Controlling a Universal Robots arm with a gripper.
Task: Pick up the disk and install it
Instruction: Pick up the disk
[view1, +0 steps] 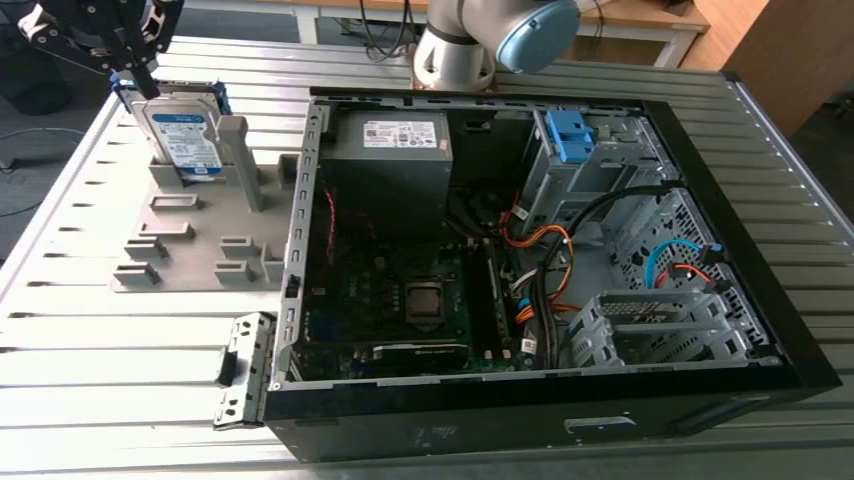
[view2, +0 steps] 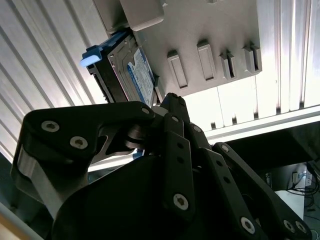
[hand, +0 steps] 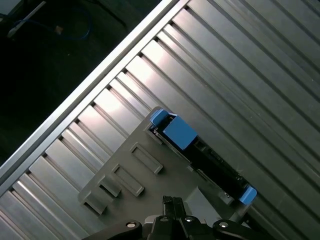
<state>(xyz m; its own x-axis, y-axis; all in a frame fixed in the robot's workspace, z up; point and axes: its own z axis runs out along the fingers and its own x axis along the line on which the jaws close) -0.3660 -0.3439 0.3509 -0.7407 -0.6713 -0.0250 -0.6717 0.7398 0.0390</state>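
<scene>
Gripper (view2: 159, 104): black linkage closest in the second wrist view; in the exterior view the gripper (view1: 138, 72) hangs over the far corner of the grey holder plate (view1: 200, 240), right at the disk's top edge; whether it touches cannot be told
Grip state: shut, holding nothing
Disk (view1: 184, 135): stands upright on edge in a slot at the far end of the holder plate, label facing the near side; the blue carrier frame shows along its edges; in the first wrist view the disk (hand: 179, 132) is seen edge-on at the plate's border; in the second wrist view the disk (view2: 137, 75) shows its label
Holder plate: flat on the slatted metal table (view1: 120, 350), with several raised slots on its near half
Computer case (view1: 747, 250): open, lying just beside the holder plate on the exterior view's right; grey box (view1: 390, 150) and a blue bracket (view1: 567, 135) sit inside
Arm base (view1: 467, 40): beyond the case, farther back than the holder plate
Hinged metal piece (view1: 240, 365): on the table, nearer than the holder plate
</scene>
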